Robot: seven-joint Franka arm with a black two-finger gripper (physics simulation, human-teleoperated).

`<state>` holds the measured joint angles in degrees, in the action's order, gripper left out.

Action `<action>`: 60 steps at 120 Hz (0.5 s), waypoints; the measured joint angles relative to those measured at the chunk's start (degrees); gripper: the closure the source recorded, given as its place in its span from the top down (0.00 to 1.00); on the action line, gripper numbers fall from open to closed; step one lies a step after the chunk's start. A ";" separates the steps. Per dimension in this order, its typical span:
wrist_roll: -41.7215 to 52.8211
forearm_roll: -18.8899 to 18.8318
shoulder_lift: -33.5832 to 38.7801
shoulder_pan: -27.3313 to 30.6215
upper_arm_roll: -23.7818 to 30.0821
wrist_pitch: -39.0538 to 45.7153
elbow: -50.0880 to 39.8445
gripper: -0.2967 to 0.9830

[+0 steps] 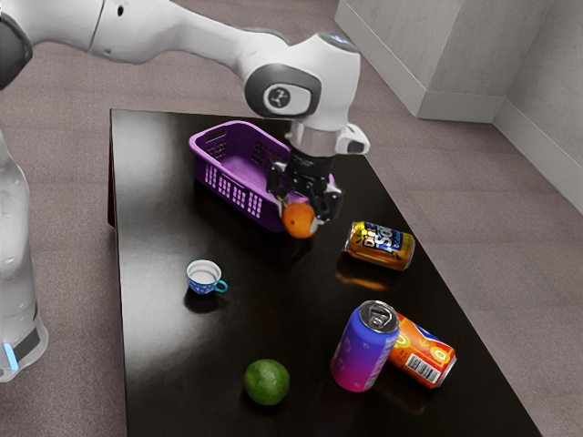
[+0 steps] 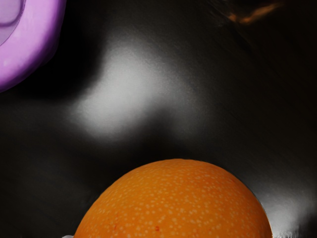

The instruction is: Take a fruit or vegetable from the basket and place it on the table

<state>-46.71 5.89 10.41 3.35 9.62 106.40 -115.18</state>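
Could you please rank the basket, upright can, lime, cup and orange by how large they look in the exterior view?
1. Basket
2. Upright can
3. Lime
4. Cup and orange: too alike to rank

Partly legible "SO" on the gold can, half past three in the exterior view, barcode on the orange can, half past four.

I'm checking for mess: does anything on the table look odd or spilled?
The yellow can and the orange can lie on their sides, unlike the upright purple can, so they look tipped over. No spill shows.
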 joint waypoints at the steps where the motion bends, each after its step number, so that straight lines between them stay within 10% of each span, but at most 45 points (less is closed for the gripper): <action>1: 0.00 0.09 -0.03 0.01 0.02 0.03 0.00 0.51; 60: 0.27 2.98 -0.57 0.22 0.91 -3.21 4.55 0.76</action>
<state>-46.44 8.87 9.84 3.56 10.54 103.19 -110.63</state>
